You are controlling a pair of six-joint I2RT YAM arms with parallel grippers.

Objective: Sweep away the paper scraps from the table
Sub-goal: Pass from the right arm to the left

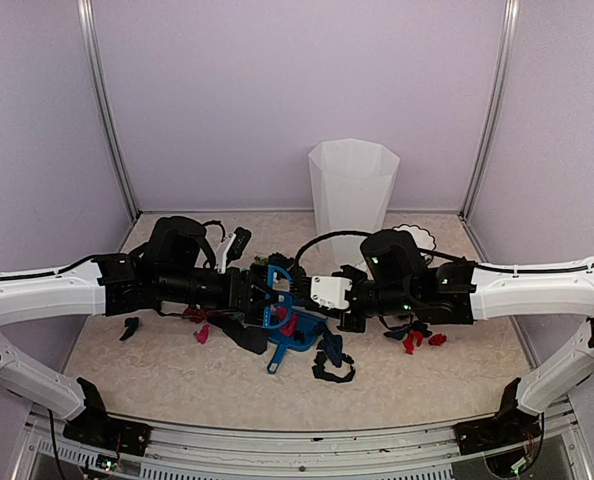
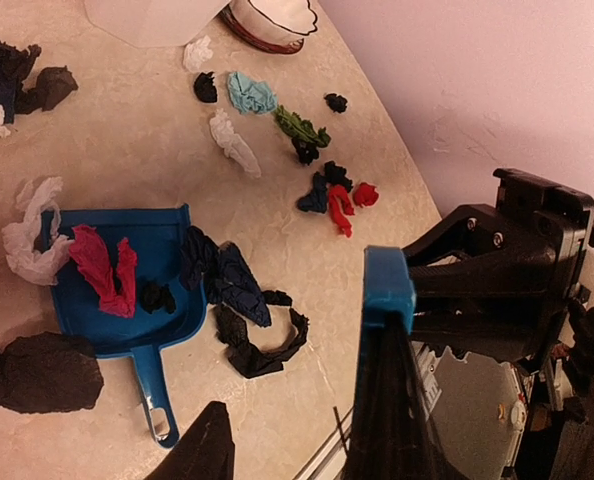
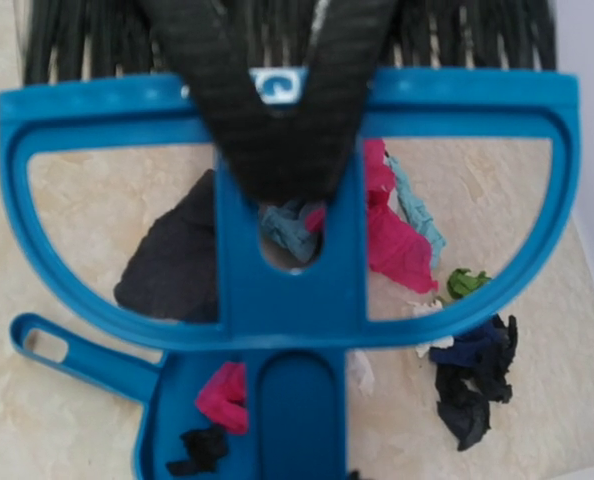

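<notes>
A blue brush [image 1: 274, 292] hangs in the air between my two grippers, above the blue dustpan [image 1: 295, 340] lying on the table [image 1: 427, 390]. Its handle runs back into my right gripper [image 1: 322, 293], which holds it; those fingers are hidden in the right wrist view. My left gripper [image 1: 255, 290] straddles the bristle end. One of its fingers [image 2: 205, 445] stands well apart from the brush [image 2: 387, 285], and the other finger [image 3: 277, 110] lies over the brush face. Paper scraps [image 1: 417, 340] lie around the dustpan. A pink scrap [image 2: 107, 270] and a black one lie inside the dustpan.
The tall white bin [image 1: 352, 185] stands at the back centre. The white scalloped bowl [image 1: 417, 238] is to its right. More scraps [image 2: 249, 92] lie near the bowl, and dark ones [image 3: 472, 380] are by the dustpan. Purple walls close in three sides.
</notes>
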